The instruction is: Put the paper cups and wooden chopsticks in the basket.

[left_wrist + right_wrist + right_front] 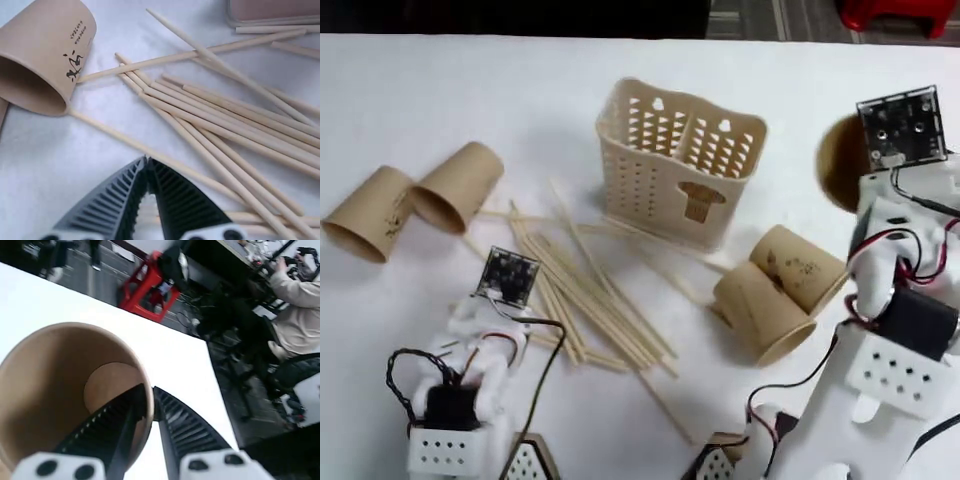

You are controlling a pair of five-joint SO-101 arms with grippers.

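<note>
Two claws at work
Right claw (150, 401) pinches a paper cup (50, 390) by its rim, right edge; left claw (147, 162), narrow with tips together, over wooden chopsticks (225, 124), lower left.

Your white table (440, 90) stretches wide. Past its far edge you see a red stool (895, 12) on grey floor (760, 15).

high: overhead, far | left wrist: near chopsticks (225, 122) (shared with high) | right wrist: near cup (45, 390)
</note>
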